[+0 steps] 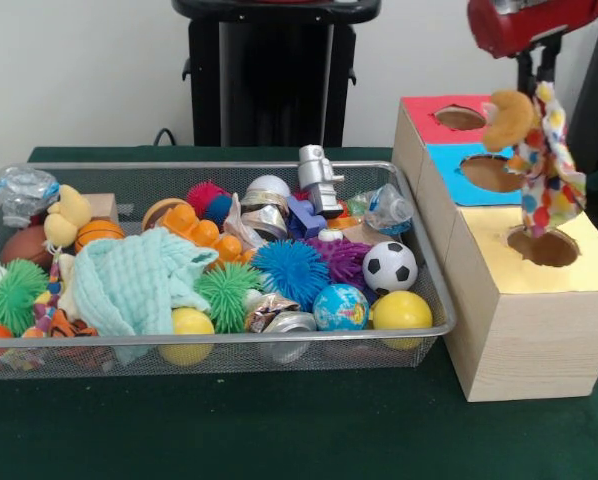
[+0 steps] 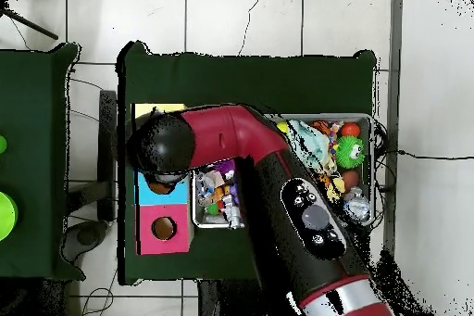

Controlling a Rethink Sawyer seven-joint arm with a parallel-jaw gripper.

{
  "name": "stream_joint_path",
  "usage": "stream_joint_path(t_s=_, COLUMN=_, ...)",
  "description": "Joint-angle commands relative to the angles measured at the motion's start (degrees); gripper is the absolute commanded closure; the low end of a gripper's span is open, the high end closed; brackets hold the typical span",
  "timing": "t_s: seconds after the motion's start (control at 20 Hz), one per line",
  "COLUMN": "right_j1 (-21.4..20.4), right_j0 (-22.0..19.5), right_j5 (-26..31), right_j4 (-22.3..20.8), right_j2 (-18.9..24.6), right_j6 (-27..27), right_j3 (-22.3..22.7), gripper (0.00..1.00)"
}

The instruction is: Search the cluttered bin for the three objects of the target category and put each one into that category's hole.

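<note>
My gripper (image 1: 539, 82) hangs at the top right, shut on a soft toy (image 1: 547, 165) with a yellow plush head and a polka-dot cloth body. The toy dangles just above the round hole (image 1: 545, 247) in the yellow-topped box (image 1: 579, 275). The silver wire-mesh bin (image 1: 219, 338) lies left of the boxes, full of toys: spiky balls, a small soccer ball (image 1: 389, 266), a globe ball (image 1: 340, 307), yellow balls and a mint cloth (image 1: 134, 285). In the overhead view the arm's wrist (image 2: 163, 145) covers the gripper and the toy; the bin (image 2: 373, 145) shows partly beside the arm.
Three wooden boxes stand in a row: red top (image 1: 424, 118), blue top (image 1: 449, 165), yellow top. Each has a round hole. The robot pedestal (image 1: 274, 75) stands behind the bin. A silver robot figure (image 1: 319, 180) sticks up above the bin's far rim.
</note>
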Motion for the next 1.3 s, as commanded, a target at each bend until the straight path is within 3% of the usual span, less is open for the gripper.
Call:
stream_joint_path(t_s=0.05, right_j1=-1.6, right_j0=-4.5, right_j5=-9.5, right_j4=-5.4, right_j2=-1.8, right_j6=-1.1, right_j3=11.8, gripper=1.0)
stream_joint_path(t_s=0.25, right_j1=-3.3, right_j0=-4.8, right_j5=-15.1, right_j4=-8.0, right_j2=-2.2, right_j6=1.1, right_j3=15.9, gripper=1.0)
stream_joint_path(t_s=0.4, right_j1=-3.0, right_j0=-3.6, right_j5=-16.9, right_j4=-8.7, right_j2=-3.0, right_j6=3.2, right_j3=16.2, gripper=1.0)
stream_joint_path(t_s=0.7, right_j1=0.4, right_j0=1.7, right_j5=-21.3, right_j4=-9.5, right_j2=-6.9, right_j6=8.9, right_j3=13.7, gripper=1.0)
stream_joint_path(t_s=1.3, right_j1=2.7, right_j0=13.9, right_j5=-20.3, right_j4=-4.6, right_j2=-15.4, right_j6=16.4, right_j3=6.5, gripper=1.0)
